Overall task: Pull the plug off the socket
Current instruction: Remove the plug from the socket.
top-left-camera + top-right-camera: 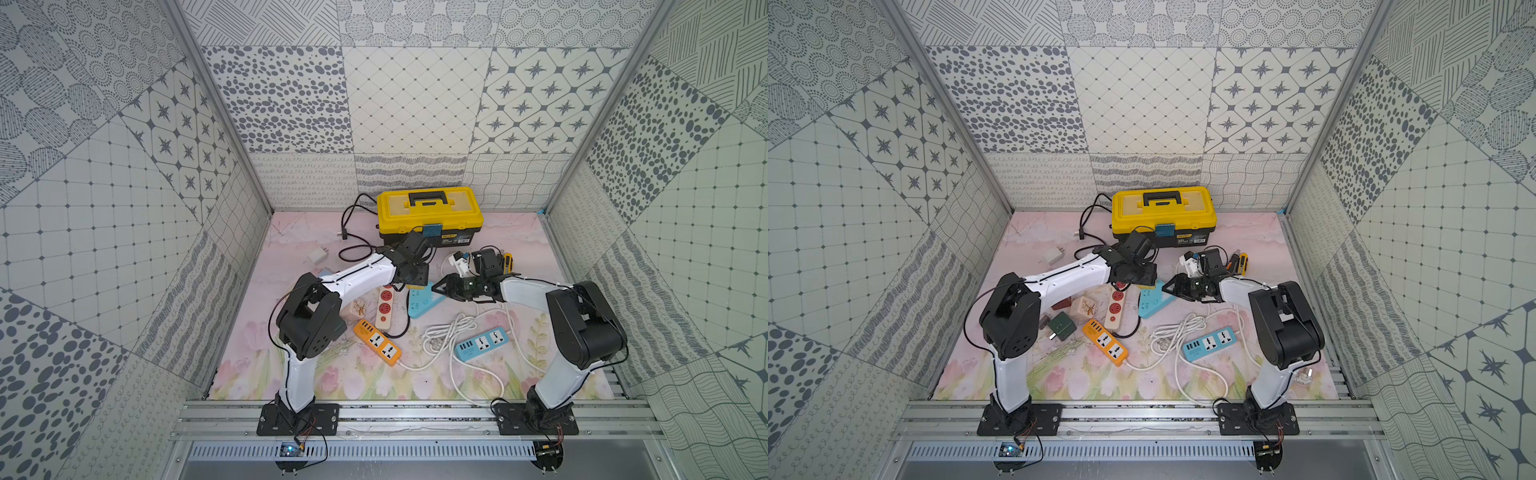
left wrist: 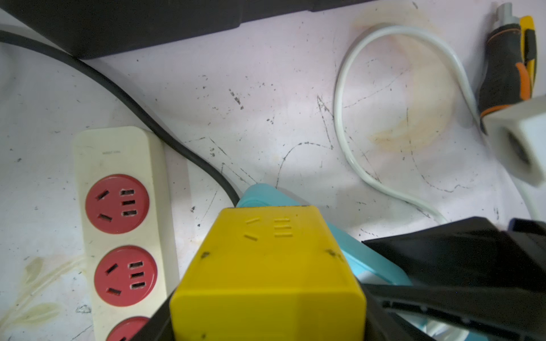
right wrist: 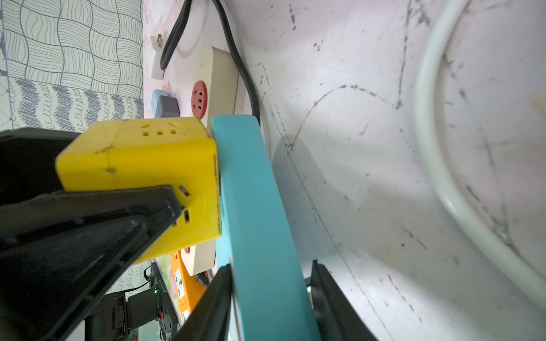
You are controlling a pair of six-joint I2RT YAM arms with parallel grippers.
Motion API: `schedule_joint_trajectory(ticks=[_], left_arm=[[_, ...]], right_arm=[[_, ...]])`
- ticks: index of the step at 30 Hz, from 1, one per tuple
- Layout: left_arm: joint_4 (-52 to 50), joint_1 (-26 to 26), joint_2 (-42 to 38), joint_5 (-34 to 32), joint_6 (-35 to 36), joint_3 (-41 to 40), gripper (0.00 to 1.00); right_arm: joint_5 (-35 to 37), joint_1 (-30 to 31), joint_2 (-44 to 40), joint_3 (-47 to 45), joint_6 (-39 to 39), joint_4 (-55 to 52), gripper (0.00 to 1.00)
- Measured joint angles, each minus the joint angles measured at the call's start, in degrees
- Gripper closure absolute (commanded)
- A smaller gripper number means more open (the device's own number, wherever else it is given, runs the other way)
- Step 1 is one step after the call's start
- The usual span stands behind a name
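Left gripper (image 2: 267,313) clenched on yellow cube-shaped plastic plug adapter (image 2: 266,265), which sits flush against teal plastic power strip (image 3: 251,192), mid-table. Right gripper (image 3: 270,298) clamps the strip's edges. Cream red-socket strip (image 2: 124,147) just beside.

**Floral table, crowded with power strips**

The table (image 1: 357,386) wears a pink flowered mat, scuffed with dark marks. A yellow toolbox (image 1: 430,214) stands at upper centre, with a black cable (image 1: 349,216) looping to its left above a white charger (image 1: 316,254). Mid-frame lie a cream strip (image 1: 385,307) and a turquoise socket strip (image 1: 419,305). Below them are an orange strip (image 1: 377,343), a coiled white cable (image 1: 446,334) and a blue strip (image 1: 483,343). At centre left sit a beige cube (image 1: 1086,307) and a green adapter (image 1: 1062,326).
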Motion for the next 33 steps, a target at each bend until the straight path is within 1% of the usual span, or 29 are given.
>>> schedule_joint_trajectory(ticks=[2,4,7,9,10,13,15,18,20,23,26,29,33], left_arm=[[3.1,-0.5,-2.1,-1.0,0.5,-3.4,0.82],[4.1,-0.6,-3.3,-1.2,0.8,-4.9,0.83],[3.6,-0.3,-4.1,-0.7,0.7,-5.2,0.83],[3.6,0.5,-4.1,1.3,-0.2,-5.2,0.84],[3.6,1.3,-4.1,3.7,-1.5,-5.2,0.85],[5.9,2.6,-4.0,13.8,-5.2,-4.9,0.85],[6.3,3.4,-3.5,18.5,-7.4,-4.2,0.85],[6.3,3.8,-3.4,21.6,-8.5,-3.2,0.85],[6.4,3.7,-4.1,22.0,-8.2,-2.8,0.85],[6.3,3.5,-6.6,22.5,-6.8,-3.3,0.85],[6.4,3.6,-10.1,22.6,-5.6,-5.3,0.85],[6.4,4.6,-14.5,20.9,-4.9,-9.1,0.85],[6.0,6.9,-20.8,16.0,-4.3,-15.4,0.85]], right_arm=[[-0.7,0.0,0.0,-0.1,-0.2,-0.5,0.59],[-1.2,0.1,0.0,-0.1,-0.2,-0.7,0.59],[-1.4,0.4,0.0,-0.1,-0.4,-0.7,0.59],[-0.9,0.4,0.0,-0.1,-0.3,-0.8,0.59],[0.3,0.3,0.1,0.0,0.0,-0.8,0.59],[0.3,0.3,0.9,0.3,-0.2,0.4,0.59],[0.9,0.4,0.9,0.4,-0.2,0.5,0.59],[0.9,0.4,0.9,0.5,-0.2,0.5,0.59],[0.9,0.4,0.9,0.5,-0.2,0.5,0.58],[1.2,0.4,0.8,0.4,-0.2,0.6,0.53],[3.2,0.3,0.9,0.4,-0.3,0.6,0.47],[5.5,0.1,0.8,0.2,-0.5,-0.4,0.38],[7.4,0.0,0.3,0.8,-1.6,-2.3,0.3]])
